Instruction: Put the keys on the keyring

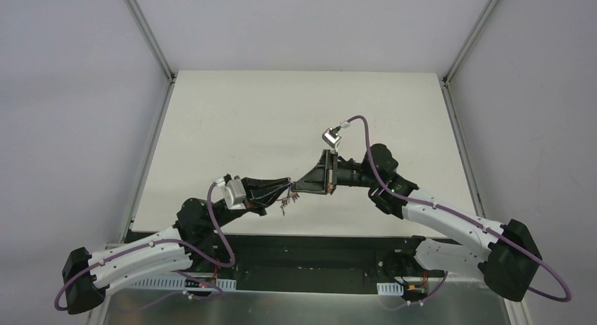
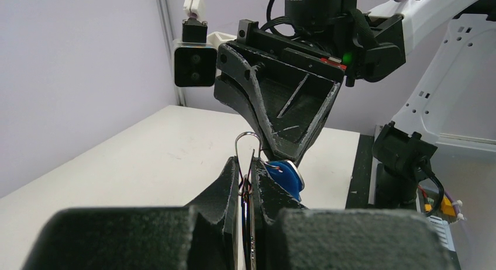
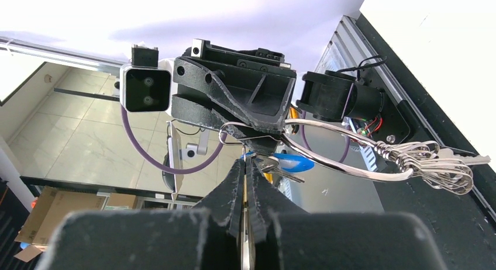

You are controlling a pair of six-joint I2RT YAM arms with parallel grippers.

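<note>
Silver keyring (image 3: 351,172) clamped in left gripper (image 2: 248,165). Right gripper (image 3: 244,162), tip to tip with it, pinched on blue key (image 3: 292,163). Plain keys (image 3: 433,165) hang from the ring beside them. White table (image 1: 281,114) below, wide ahead of both grippers, its near edge just behind them. Grey walls (image 1: 77,107) well apart.

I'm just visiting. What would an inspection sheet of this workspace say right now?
Surface: white table.
Job's things: ring bearing plain keys, and blue key, both held off the table.
Clutter: nothing seen.
Hands: left hand shut on ring; right hand shut on blue key; tips close together.
Cables: purple cable along each arm.
Surroundings: pale walls, metal frame posts.
</note>
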